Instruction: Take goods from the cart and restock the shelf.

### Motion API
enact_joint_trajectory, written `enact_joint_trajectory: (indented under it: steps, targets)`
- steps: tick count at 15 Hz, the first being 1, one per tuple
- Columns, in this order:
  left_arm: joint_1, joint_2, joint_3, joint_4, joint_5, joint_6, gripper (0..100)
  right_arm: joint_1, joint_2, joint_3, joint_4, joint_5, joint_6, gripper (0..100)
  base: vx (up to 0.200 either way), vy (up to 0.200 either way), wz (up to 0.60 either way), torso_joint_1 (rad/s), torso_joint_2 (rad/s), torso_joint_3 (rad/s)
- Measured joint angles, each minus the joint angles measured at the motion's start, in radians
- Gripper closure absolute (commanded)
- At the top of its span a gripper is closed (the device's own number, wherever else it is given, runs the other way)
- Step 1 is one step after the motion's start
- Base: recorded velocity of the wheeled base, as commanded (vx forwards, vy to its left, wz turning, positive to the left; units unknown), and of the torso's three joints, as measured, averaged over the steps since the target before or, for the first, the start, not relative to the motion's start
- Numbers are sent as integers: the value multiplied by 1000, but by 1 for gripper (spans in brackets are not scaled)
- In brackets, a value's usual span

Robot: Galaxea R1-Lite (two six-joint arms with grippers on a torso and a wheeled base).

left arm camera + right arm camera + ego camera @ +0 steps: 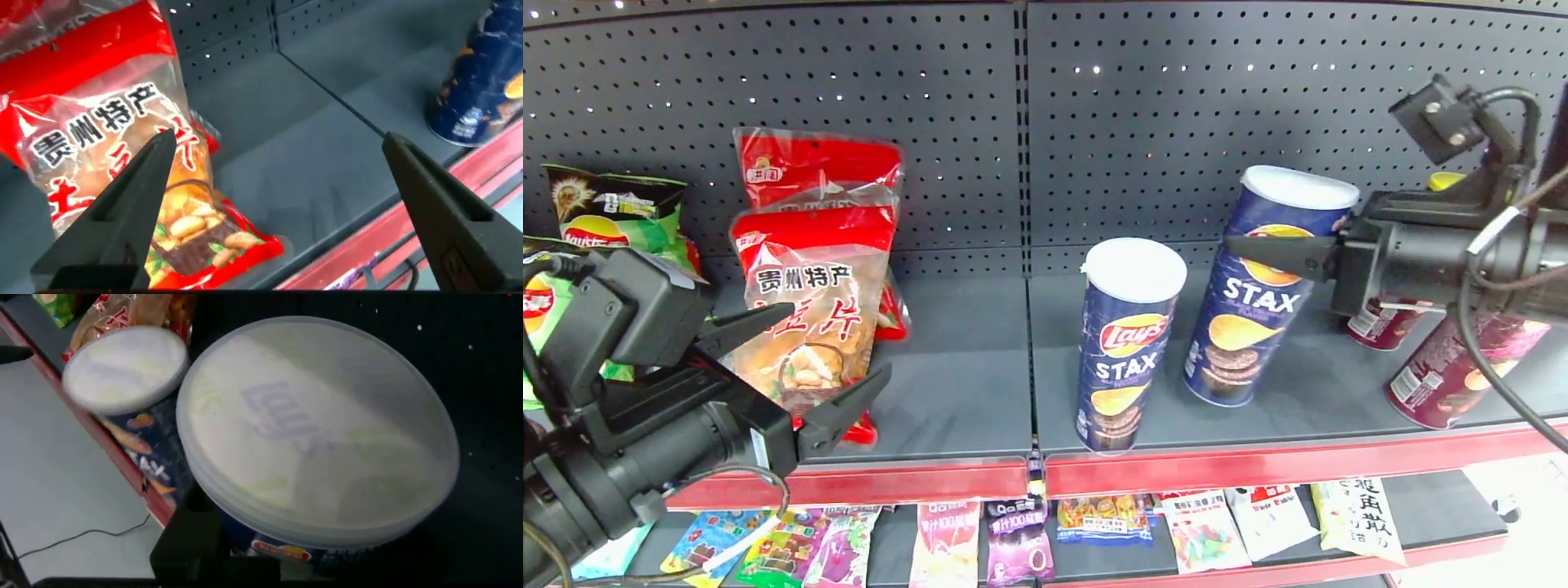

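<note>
We are gripping the tilted can [1250, 327] near its lid [1298, 186] with the right gripper [1278, 249]; it seems light, slick, crushable. The left gripper [837, 343] is gaping open.

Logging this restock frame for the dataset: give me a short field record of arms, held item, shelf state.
left gripper: empty, jaws wide apart, before the red snack bag
right gripper: closed on the tilted blue can near its lid
upright blue can: stands free near the shelf front edge
maroon cans: shelf's right end, under the right arm
</note>
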Motion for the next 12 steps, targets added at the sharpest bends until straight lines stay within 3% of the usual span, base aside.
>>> enact_joint_trajectory:
  steps: [6,8,12]
  targets:
    - [-11,11,-36,33,-19,1,0,11,216,-210,-5,92,-4,100,0,0,0,0,0,0]
    - [-20,13,-44,69,-56,0,0,24,269,-259,-5,92,-5,100,0,0,0,0,0,0]
    - [-24,12,-47,77,-62,-2,0,39,379,-373,-21,89,-32,100,0,0,0,0,0,0]
